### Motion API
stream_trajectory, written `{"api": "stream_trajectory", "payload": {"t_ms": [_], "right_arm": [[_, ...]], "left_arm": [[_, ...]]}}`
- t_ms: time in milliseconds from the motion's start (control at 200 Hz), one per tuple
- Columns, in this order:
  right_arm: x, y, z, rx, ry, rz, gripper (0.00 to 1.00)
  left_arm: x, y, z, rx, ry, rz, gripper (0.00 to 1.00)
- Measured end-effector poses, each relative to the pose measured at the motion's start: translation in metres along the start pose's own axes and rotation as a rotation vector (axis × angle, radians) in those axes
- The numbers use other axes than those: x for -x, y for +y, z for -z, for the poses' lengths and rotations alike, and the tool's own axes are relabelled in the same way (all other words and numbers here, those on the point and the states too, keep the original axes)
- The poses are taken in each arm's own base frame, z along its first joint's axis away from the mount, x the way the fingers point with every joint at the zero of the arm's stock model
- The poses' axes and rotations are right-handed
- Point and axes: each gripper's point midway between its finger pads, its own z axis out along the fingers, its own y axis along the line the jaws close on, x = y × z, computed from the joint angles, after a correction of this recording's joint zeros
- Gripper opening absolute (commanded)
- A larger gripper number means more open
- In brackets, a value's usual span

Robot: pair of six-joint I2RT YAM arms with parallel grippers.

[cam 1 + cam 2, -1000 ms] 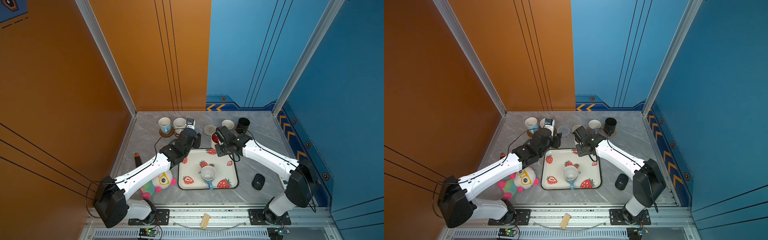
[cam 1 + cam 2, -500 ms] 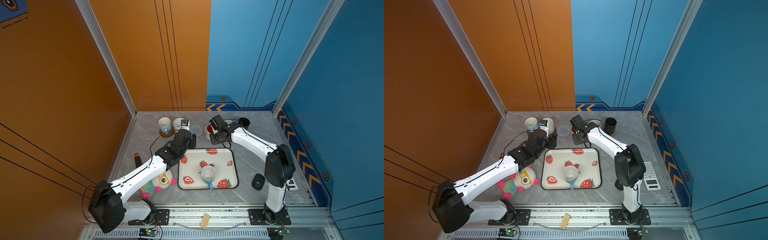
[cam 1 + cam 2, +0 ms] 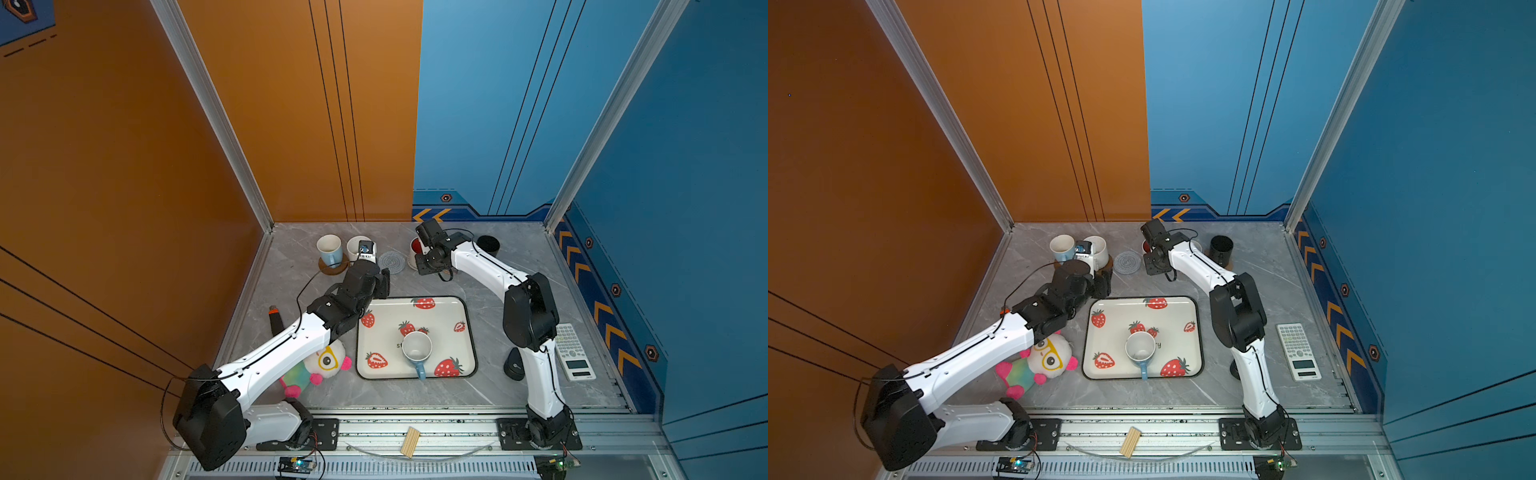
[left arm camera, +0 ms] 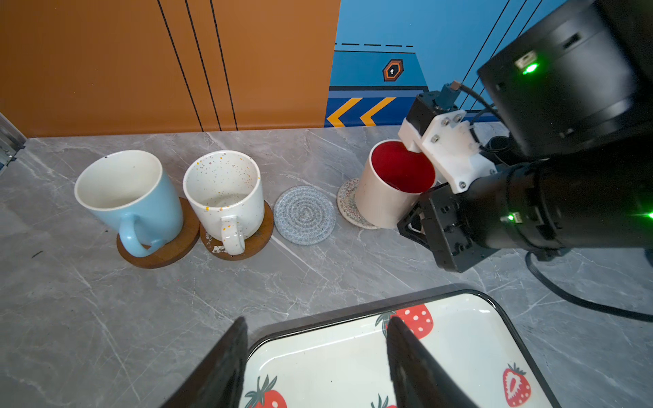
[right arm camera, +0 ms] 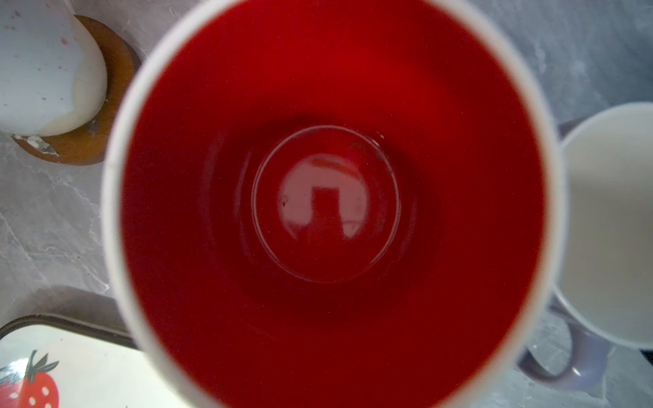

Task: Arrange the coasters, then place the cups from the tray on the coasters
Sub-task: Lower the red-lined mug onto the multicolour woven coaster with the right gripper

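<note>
**Red-Lined Mug Tipped Over Its Mat, One Cup Left on the Tray**

There was the right hand (image 4: 418,217), clamped on the white mug with the red inside (image 4: 395,183). Its fingers were hidden behind the cup, but the mug leaned off upright with its foot at the cream woven coaster (image 4: 348,204). Only a grip would explain that lean. Whether the base had met the mat flat, I could not tell. Taking the cup from its side looked sensible, because the lavender mug (image 5: 607,226) stood just beside it.

Along the back of the bench (image 4: 106,318) the row was filling up. A light blue mug (image 4: 130,197) sat on a brown disc (image 4: 159,249). The speckled mug (image 4: 226,190) sat on the second brown disc (image 4: 252,236), and both handles faced the tray (image 4: 466,339). Between the speckled mug and the cream mat lay the grey woven coaster (image 4: 304,215), bare. By my reading it was being kept for the last cup.

That cup, the other light blue mug (image 3: 417,350), stood upright in the middle of the tray. The left hand (image 4: 316,321) hung over the tray's far rim with its fingers apart and nothing between them. It was probably waiting clear of its partner and was well placed for that final pickup. The black mug (image 3: 488,245) closed the row, and what lay under it could not be seen.
</note>
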Motion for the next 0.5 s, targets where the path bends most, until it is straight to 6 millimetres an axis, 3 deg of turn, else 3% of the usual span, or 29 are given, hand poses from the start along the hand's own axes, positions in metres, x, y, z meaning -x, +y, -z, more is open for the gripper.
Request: {"api": "stream_trajectory", "payload": {"t_ms": [215, 496], "right_arm": [[0.013, -0.004, -0.020, 0.028, 0.003, -0.025, 0.00], [0.042, -0.015, -0.017, 0.036, -0.040, -0.057, 0.00]], "left_arm": [[-0.001, 0.002, 0.000, 0.003, 0.001, 0.001, 0.63], [-0.001, 0.002, 0.000, 0.004, 0.001, 0.001, 0.63]]}}
